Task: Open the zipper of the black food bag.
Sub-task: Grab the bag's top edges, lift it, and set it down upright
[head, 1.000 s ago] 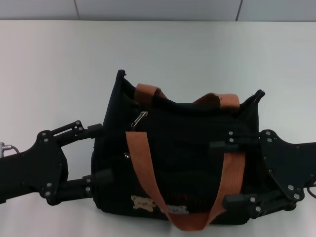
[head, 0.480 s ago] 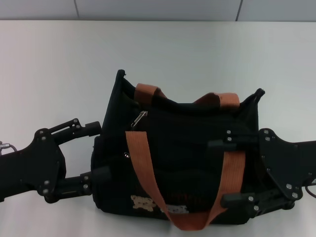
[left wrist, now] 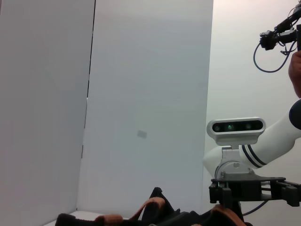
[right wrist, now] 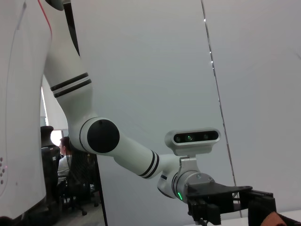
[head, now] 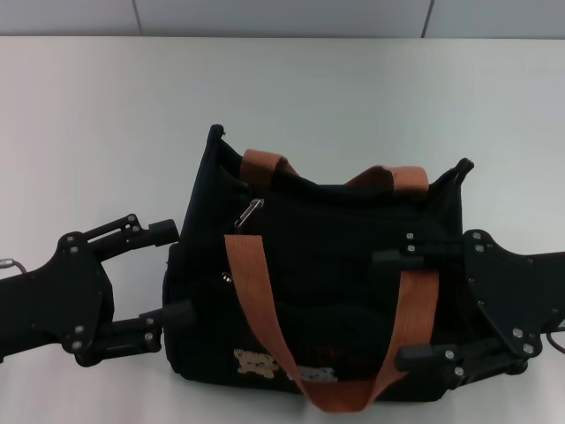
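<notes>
Grippers flank the black food bag [head: 318,291] at the table's near edge: the left gripper [head: 168,269] spread wide just off its left end, the right gripper [head: 397,309] open, fingertips against its front, likely steadying it. Zipper [head: 250,214] pull sits untouched top-left. White table [head: 106,115], pale wall behind.

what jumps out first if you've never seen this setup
The black food bag dominates, sitting at the near edge of the white table with orange-brown handles draped over it. The open left gripper and open right gripper flank its two ends. The zipper pull glints near the bag's top left.
</notes>
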Controlling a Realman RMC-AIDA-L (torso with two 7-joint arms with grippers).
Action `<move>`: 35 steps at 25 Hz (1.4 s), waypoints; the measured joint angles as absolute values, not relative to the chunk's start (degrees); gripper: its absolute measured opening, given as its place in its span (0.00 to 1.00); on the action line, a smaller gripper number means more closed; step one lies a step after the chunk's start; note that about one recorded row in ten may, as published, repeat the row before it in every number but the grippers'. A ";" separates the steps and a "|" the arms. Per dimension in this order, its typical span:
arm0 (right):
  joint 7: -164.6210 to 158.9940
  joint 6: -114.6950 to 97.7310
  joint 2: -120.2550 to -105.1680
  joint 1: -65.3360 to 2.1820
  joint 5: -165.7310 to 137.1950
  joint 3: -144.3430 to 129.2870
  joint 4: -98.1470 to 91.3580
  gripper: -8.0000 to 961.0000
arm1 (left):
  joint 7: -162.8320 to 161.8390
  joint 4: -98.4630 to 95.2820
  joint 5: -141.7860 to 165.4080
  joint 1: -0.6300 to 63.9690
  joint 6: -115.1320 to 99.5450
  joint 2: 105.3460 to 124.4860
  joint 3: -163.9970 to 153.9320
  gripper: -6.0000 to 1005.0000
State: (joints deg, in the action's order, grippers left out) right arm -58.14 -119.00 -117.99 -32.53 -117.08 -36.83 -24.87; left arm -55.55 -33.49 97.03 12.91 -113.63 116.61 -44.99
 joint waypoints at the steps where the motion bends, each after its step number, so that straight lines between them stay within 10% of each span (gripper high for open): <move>1: -58.19 -119.01 -117.97 -32.54 -117.07 -36.83 -24.87 0.84 | -55.55 -33.49 97.03 12.86 -113.64 116.62 -44.99 0.75; 35: -58.45 -118.29 -116.43 -29.65 -116.90 -30.23 -24.96 0.84 | -58.71 -33.49 98.10 6.61 -112.19 113.62 -42.77 0.72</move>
State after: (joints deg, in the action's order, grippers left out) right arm -58.45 -118.29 -116.43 -29.65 -116.90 -30.23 -24.96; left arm -58.71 -33.49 98.10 6.61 -112.19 113.62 -42.77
